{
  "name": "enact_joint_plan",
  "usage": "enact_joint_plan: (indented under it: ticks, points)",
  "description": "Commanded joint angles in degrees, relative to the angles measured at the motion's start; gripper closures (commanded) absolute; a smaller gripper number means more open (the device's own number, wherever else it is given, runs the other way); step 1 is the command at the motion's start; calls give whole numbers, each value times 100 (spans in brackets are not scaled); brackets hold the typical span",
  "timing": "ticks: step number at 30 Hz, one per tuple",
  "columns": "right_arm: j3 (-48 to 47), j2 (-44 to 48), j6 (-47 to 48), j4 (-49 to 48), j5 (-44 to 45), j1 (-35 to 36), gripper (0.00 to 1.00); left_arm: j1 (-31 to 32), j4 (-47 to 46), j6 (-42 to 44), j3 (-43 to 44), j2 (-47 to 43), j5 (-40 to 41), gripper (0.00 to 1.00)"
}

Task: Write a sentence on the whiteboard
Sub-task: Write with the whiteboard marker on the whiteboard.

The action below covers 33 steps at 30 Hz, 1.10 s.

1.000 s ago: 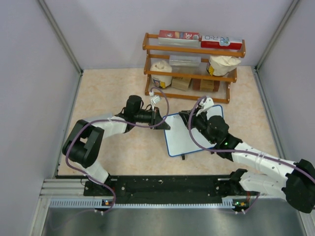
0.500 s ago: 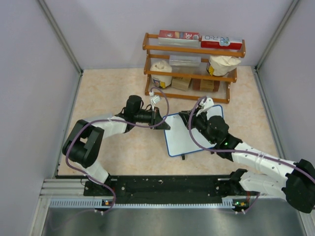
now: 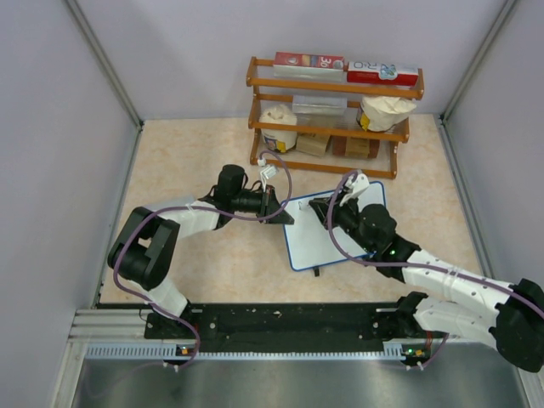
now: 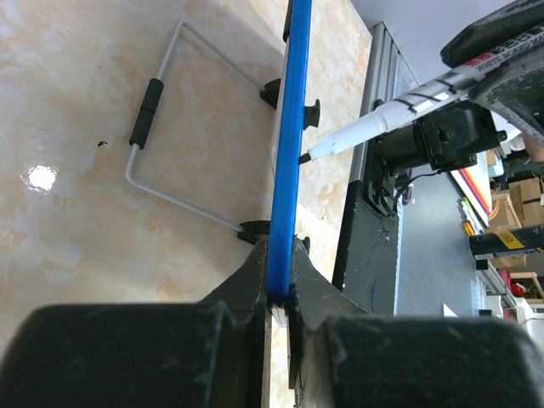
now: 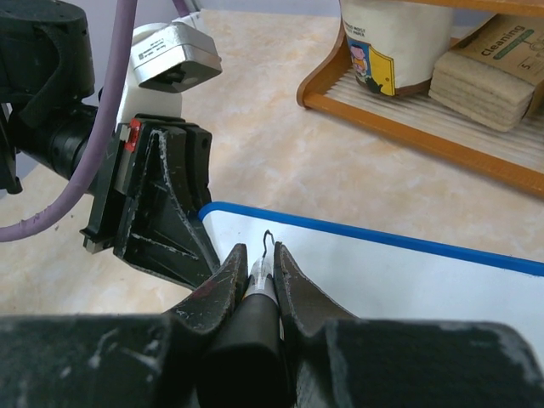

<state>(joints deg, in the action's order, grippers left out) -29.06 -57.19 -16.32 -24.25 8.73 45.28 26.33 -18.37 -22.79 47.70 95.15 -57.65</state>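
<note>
Both arms wore white shells between chunky black joints, the left arm [image 3: 183, 217] and the right arm [image 3: 442, 276] alike. A purple cable [image 3: 127, 246] looped along each. The left gripper [image 3: 285, 218] had scuffed black triangular fingers [image 5: 161, 212], a small red tab [image 5: 132, 134] and a grey-white camera block [image 5: 174, 55].

The small white rectangular whiteboard with a thin blue rim [image 3: 310, 246] is sitting near the middle of the pale marbled desk [image 3: 195, 161], in front of the brown wooden tiered rack [image 3: 323, 87] that is standing at the far edge. The left tool [image 4: 278, 272] is clamping the board's left edge. The right tool [image 5: 259, 259] is hanging over the board's far left corner, gripping a white-barrelled marker [image 4: 382, 127] whose tip is sitting just at the board's face. A bent grey wire stand [image 4: 183, 127] is lying between board and desk.
</note>
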Motion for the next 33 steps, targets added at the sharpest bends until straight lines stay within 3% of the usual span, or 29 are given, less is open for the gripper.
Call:
enact_joint_plan:
  ticks: [1,15,33]
  points:
    - [102,111,-64,25,-117,34,100,22,369,600,-7,144,500,100]
    - [278,322,-65,114,-249,34,100,22,378,609,2,144,500,100]
    - [-390,420,-249,114,93,25,100,30,422,644,29,205,518,100]
